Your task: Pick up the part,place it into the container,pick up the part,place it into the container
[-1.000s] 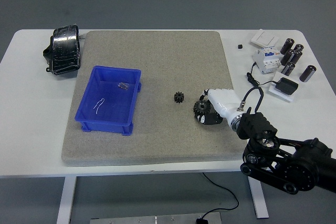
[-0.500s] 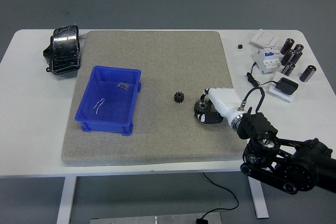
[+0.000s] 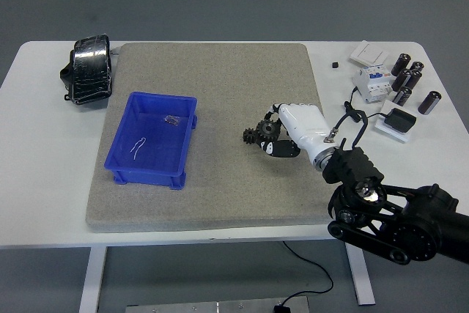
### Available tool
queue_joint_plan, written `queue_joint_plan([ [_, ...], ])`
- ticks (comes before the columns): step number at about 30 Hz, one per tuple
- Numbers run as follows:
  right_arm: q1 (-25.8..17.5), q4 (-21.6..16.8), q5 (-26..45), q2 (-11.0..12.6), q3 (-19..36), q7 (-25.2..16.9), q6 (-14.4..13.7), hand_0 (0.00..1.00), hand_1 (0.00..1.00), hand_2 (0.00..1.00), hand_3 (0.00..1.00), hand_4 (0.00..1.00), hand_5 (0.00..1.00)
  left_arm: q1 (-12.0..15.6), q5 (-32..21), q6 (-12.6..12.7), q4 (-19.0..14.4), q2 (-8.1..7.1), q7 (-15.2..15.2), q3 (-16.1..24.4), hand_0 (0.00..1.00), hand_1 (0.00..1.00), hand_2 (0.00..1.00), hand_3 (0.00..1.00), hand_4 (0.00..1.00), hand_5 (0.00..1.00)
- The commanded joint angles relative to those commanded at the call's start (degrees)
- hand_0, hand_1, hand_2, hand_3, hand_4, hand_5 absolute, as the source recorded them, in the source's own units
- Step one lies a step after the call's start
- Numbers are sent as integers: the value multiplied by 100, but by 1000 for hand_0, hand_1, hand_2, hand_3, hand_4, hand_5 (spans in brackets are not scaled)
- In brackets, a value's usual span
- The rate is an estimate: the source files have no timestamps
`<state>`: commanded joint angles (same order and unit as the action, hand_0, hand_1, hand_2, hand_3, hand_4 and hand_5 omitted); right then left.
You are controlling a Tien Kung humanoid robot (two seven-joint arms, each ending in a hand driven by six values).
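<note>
The right arm reaches in from the lower right corner, its white-backed right hand (image 3: 287,131) low over the grey mat (image 3: 220,86), fingers curled around a dark gear (image 3: 268,130). A second, smaller gear (image 3: 250,136) lies on the mat just beside the fingertips. The blue container (image 3: 129,159) sits well apart to the left.

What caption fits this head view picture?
Right hand grips a black gear beside a smaller gear, blue bin waiting.

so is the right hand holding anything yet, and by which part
Yes: the right hand grips a black gear by its toothed rim, beside a smaller gear lying on the mat. The exact finger contact cannot be told.
</note>
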<state>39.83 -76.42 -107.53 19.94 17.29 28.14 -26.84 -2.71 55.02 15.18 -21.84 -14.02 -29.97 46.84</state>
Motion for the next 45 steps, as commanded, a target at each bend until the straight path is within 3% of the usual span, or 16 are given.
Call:
queue_joint_plan([
  [8, 293, -449, -19, -263, 103, -14, -154, 219, 367, 316, 430, 257, 8, 54, 76, -17, -11, 34, -50, 3, 671, 650, 633, 655, 748, 585],
  [12, 462, -645, 339, -341, 18, -177, -372, 219, 367, 316, 430, 257, 8, 81, 98, -21, -18, 42, -78, -4, 671, 650, 633, 655, 748, 585],
  [17, 599, -685, 916, -523, -215, -483, -723, 222, 381, 331, 440, 278, 2, 84, 125, -26, -19, 37, -90, 8, 671, 650, 633, 659, 752, 606],
  [22, 699, -652, 1243, -683, -500, -628, -779, 276, 425, 394, 469, 347, 2, 81, 131, -27, -18, 38, -95, 9, 671, 650, 634, 659, 752, 610],
  [30, 886, -663, 1621, -808, -666, -757, -681, 309, 457, 443, 483, 392, 2, 60, 148, -34, -12, 36, -92, 17, 671, 650, 634, 660, 752, 611],
  [34, 955, -641, 1704, -859, -742, -798, -477, 328, 487, 468, 508, 425, 2, 54, 161, -36, -13, 30, -97, 24, 671, 650, 635, 661, 752, 612],
  [45, 1176, -517, 1119, -1067, -959, -565, 93, 369, 532, 507, 560, 457, 2, 43, 229, -51, -16, 15, -119, 65, 671, 650, 635, 661, 750, 612],
])
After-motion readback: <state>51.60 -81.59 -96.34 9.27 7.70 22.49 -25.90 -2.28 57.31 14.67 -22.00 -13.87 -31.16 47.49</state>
